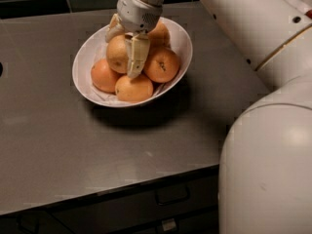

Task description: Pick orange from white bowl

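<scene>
The white bowl [181, 37] stands on the grey counter, holding several oranges on a white paper lining. The orange [117, 52], the largest and palest one, sits on top at the middle left of the pile. My gripper [121, 55] reaches down from above and straddles it, one finger [111, 32] on its left and one finger [137, 57] across its right front. The fingers press against its sides. It still rests on the fruits below.
Deeper-orange fruits lie around it: one at the left [103, 75], one at the front [134, 88], one with a dark stem mark at the right [162, 65], one behind [159, 33]. My white arm [253, 28] fills the right side. The counter's front edge [146, 182] has drawers below.
</scene>
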Motion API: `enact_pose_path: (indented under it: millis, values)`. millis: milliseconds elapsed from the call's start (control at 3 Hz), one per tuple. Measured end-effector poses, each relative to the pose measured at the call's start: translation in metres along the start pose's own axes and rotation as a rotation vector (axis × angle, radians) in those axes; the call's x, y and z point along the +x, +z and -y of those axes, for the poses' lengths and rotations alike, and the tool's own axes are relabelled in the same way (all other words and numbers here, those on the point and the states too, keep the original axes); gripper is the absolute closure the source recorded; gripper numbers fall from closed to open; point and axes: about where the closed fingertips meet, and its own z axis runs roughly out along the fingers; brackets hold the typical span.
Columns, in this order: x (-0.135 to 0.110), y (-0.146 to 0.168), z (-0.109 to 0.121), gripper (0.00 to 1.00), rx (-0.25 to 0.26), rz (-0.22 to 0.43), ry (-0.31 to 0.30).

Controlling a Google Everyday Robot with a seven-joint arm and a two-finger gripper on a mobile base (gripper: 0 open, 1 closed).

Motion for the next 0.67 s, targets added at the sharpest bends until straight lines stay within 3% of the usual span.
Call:
enact_pose_path:
  millis: [333, 667]
  values:
    - [0.0014, 0.0059, -0.0008, 0.23, -0.011, 0.009, -0.001]
    - [0.0014, 0.0059, -0.0008, 0.42, -0.011, 0.009, -0.001]
